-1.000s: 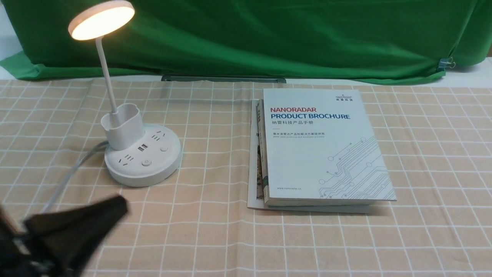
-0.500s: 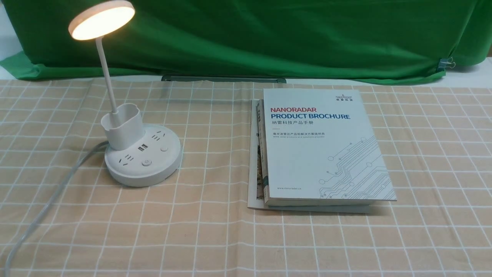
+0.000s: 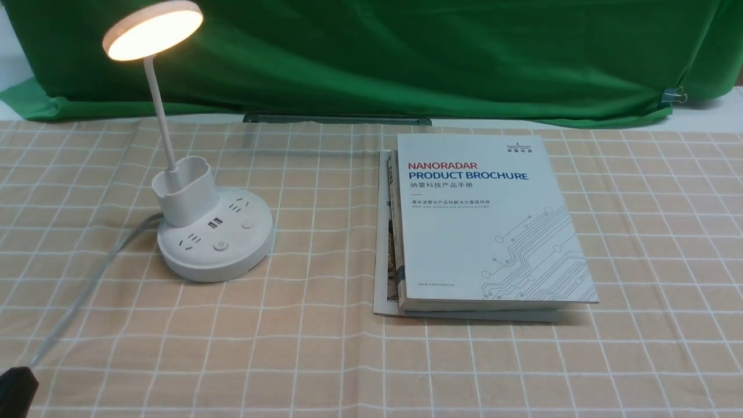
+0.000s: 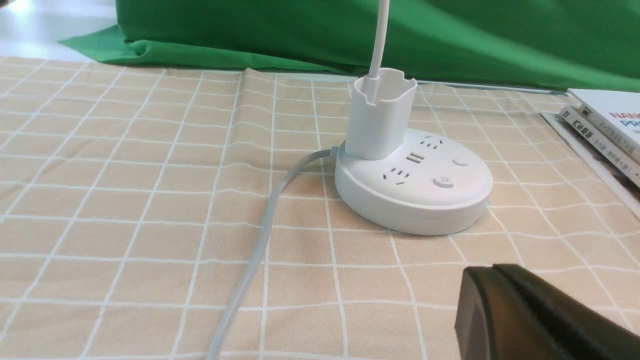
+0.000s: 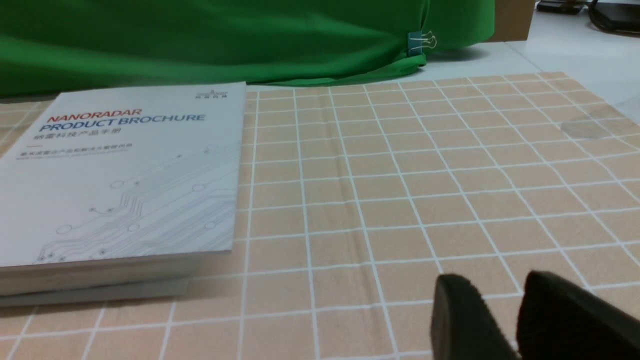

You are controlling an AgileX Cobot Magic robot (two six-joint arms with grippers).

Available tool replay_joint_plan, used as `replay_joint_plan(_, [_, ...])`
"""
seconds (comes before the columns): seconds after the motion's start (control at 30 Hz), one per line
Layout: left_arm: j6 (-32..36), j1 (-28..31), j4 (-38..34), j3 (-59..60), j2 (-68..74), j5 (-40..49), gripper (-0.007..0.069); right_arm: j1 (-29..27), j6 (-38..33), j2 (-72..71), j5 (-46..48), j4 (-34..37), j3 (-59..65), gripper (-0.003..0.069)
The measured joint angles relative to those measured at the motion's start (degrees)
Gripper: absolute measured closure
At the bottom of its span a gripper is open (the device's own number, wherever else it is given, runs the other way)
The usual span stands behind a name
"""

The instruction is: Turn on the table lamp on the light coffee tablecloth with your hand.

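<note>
One lamp (image 3: 215,255); one tablecloth (image 3: 313,348); two pincers (image 4: 520,310) (image 5: 500,310).

- Front view: between my arms, facing forward.
- Both wrist views: lower, closer, facing forward.
- Front and right wrist share the brochure (image 3: 493,232).

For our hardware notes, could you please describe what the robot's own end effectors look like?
The left end effector has dark, smooth, tapering fingers. The right end effector also shows two black fingers, rounded at the tips, though blurred. No cable or marking shows on either.
</note>
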Motion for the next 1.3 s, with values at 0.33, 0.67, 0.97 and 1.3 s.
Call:
replay_joint_plan(0.33, [-0.4, 0.0, 0.0, 0.0, 0.0, 0.0, 0.0624, 0.0, 0.0, 0.0, 0.1, 0.0, 0.0, 0.0418])
replay_joint_plan(0.67, [-0.9, 0.1, 0.0, 0.0, 0.0, -0.1, 0.0623, 0.0, 0.0, 0.0, 0.1, 0.0, 0.0, 0.0418])
replay_joint_plan(0.97, [-1.0, 0.1, 0.0, 0.0, 0.0, -0.1, 0.0623, 0.0, 0.0, 0.0, 0.0, 0.0, 0.0, 0.0418])
replay_joint_plan(1.3, [-1.1, 0.1, 0.0, 0.0, 0.0, -0.1, 0.0623, 0.0, 0.0, 0.0, 0.0, 0.0, 0.0, 0.0418])
